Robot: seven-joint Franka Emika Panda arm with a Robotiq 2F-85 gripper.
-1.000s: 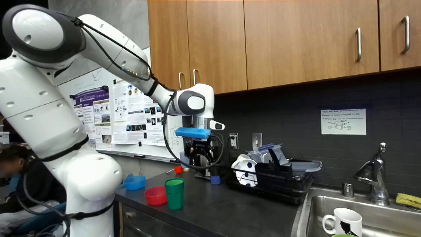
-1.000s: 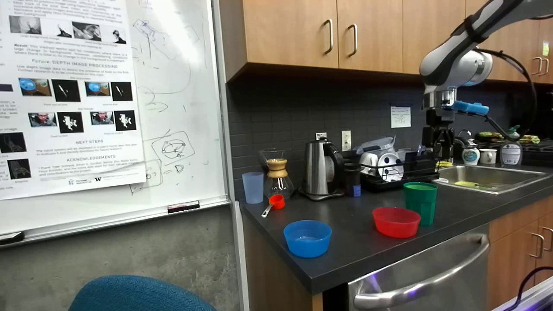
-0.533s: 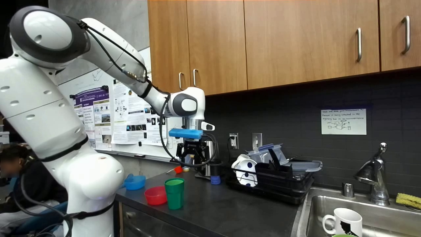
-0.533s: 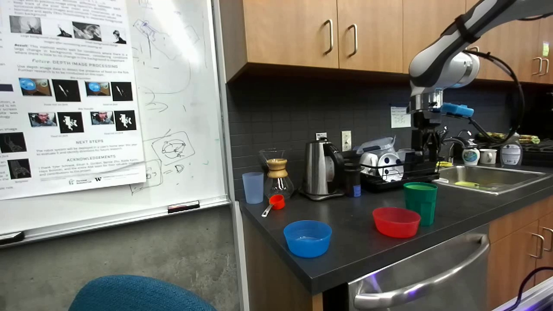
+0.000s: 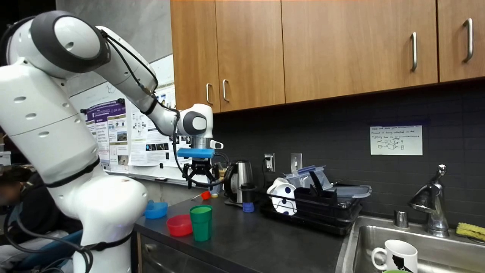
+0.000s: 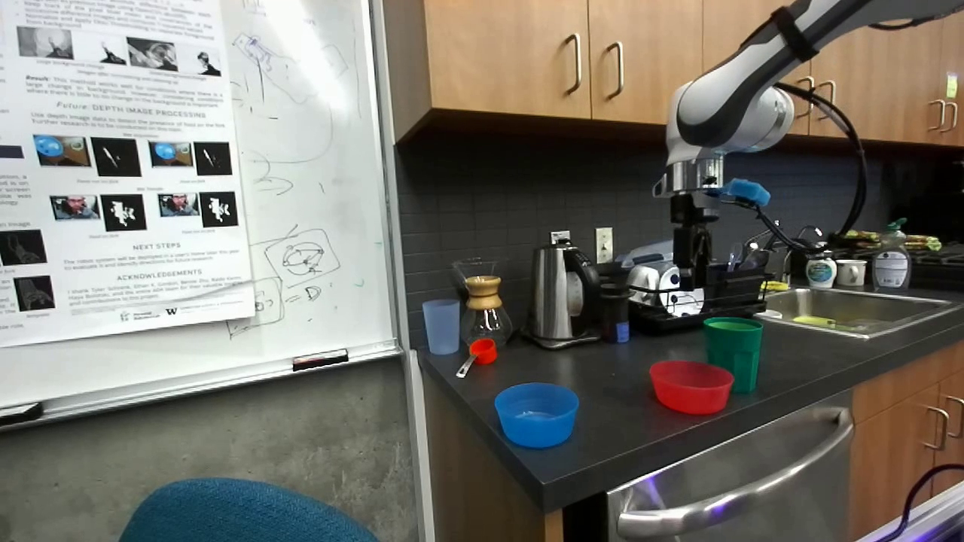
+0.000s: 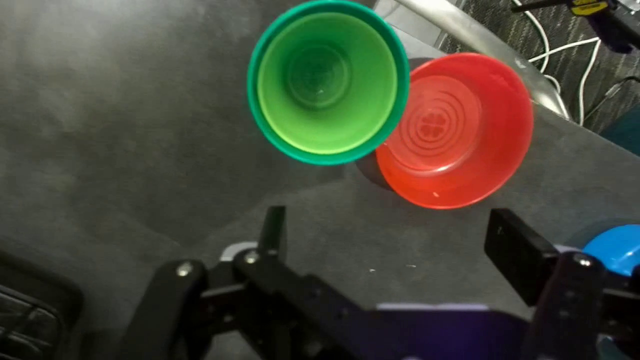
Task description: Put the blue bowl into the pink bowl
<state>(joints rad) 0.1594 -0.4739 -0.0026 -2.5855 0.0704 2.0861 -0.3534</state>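
The blue bowl (image 6: pixel 536 418) stands upright near the counter's end corner; in an exterior view (image 5: pixel 156 210) it is at the counter's left end, and in the wrist view only part of it (image 7: pixel 615 250) shows at the right edge, partly behind a finger. The pink bowl (image 6: pixel 691 388) stands upright and empty beside the green cup (image 6: pixel 734 355); it also shows in an exterior view (image 5: pixel 179 226) and in the wrist view (image 7: pixel 450 130). My gripper (image 7: pixel 390 232) is open and empty, pointing down, well above the counter. It also shows in both exterior views (image 5: pixel 200 180) (image 6: pixel 691 277).
A black dish rack (image 6: pixel 700 312), a kettle (image 6: pixel 553 297), a glass carafe (image 6: pixel 483 316), a pale blue cup (image 6: pixel 441 328) and a red scoop (image 6: pixel 483 351) stand at the back of the counter. A sink (image 6: pixel 858 309) lies past the rack. Cabinets (image 5: pixel 322 49) hang above.
My gripper has moved left in both exterior views, and the wrist has turned. The blue bowl, pink bowl and green cup have not moved.
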